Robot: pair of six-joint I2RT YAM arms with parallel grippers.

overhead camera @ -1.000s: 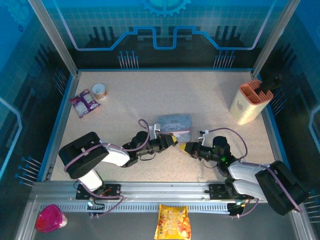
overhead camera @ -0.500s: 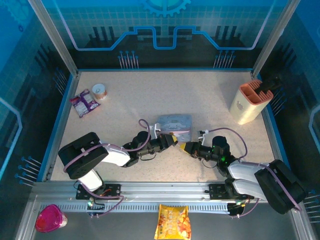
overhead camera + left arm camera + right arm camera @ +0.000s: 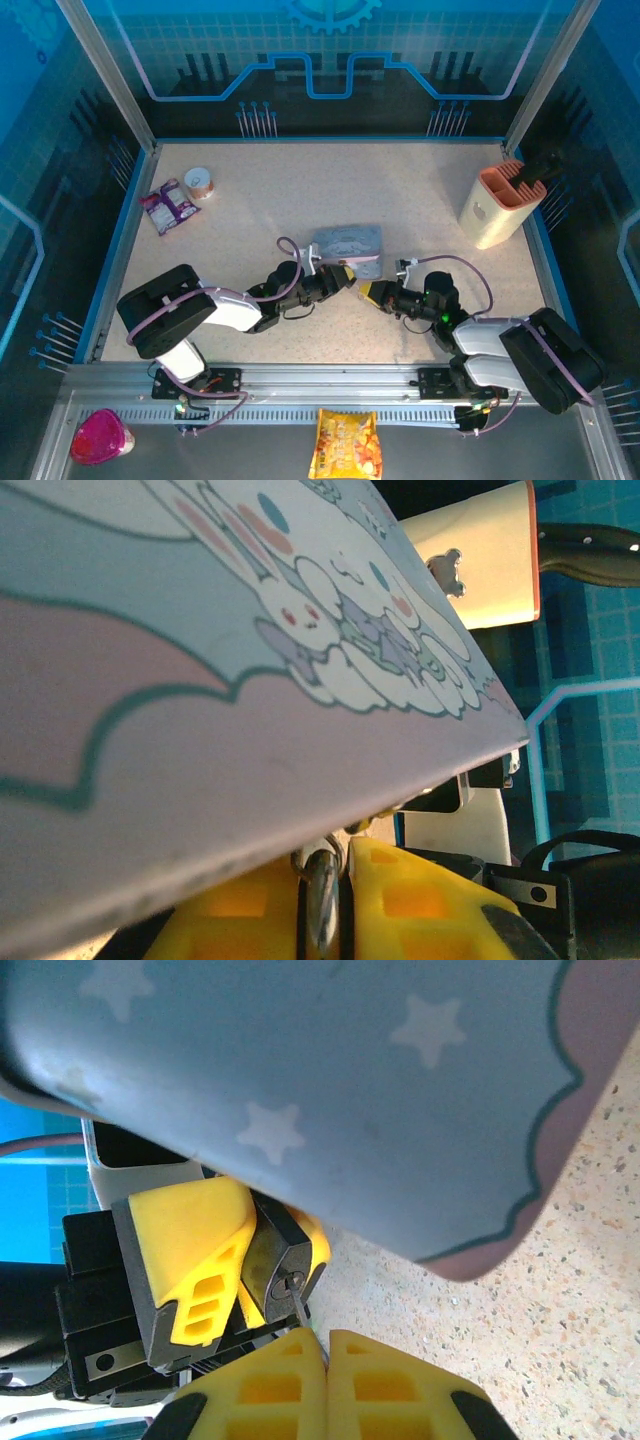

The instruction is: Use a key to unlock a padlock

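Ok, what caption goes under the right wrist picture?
Right fingers pinch the key, its tip at the keyhole of the padlock held by the left fingers, beside the starry tin.

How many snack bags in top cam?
2. A purple snack bag lies at the table's far left; a yellow chip bag lies on the metal ledge at the near edge. The tin could hide more.

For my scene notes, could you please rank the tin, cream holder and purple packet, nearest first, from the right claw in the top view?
1. Tin, just beyond the right claw.
2. Cream holder, far right.
3. Purple packet, far left.
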